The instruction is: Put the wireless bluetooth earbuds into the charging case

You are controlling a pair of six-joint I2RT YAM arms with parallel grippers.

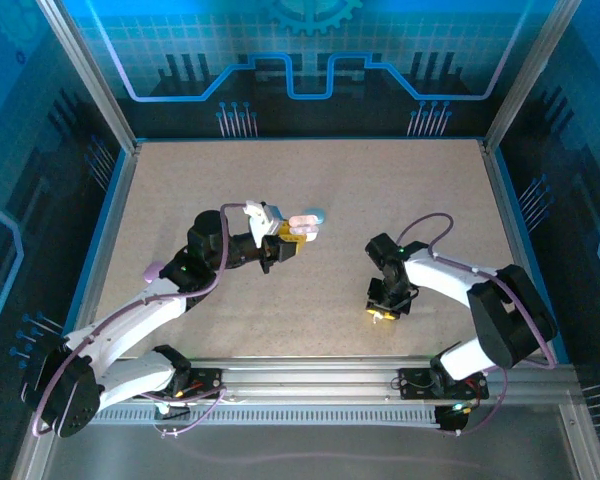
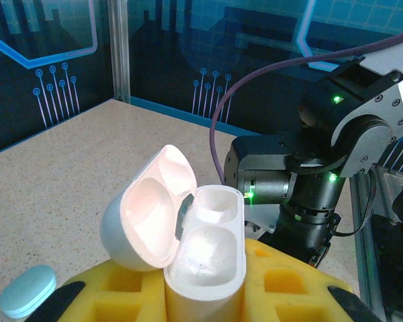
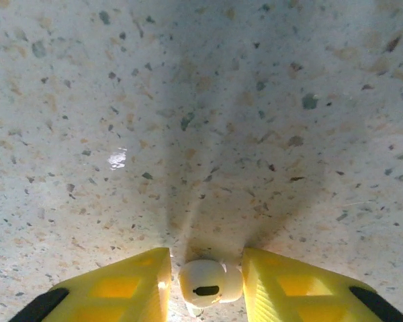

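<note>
Beside open case (image 2: 201, 261), blue lid (image 2: 27, 290)

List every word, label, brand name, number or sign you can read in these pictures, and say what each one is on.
There is no readable text.
The white charging case, open in the left gripper: no brand or marking visible.
The white earbud between the right gripper's yellow fingers: a dark slot, no lettering.
The blue wall panels: circuit lines and a gear outline, no words or numbers.

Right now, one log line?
left gripper: holds open white case, wells empty | right gripper: jaws around white earbud on table
</note>
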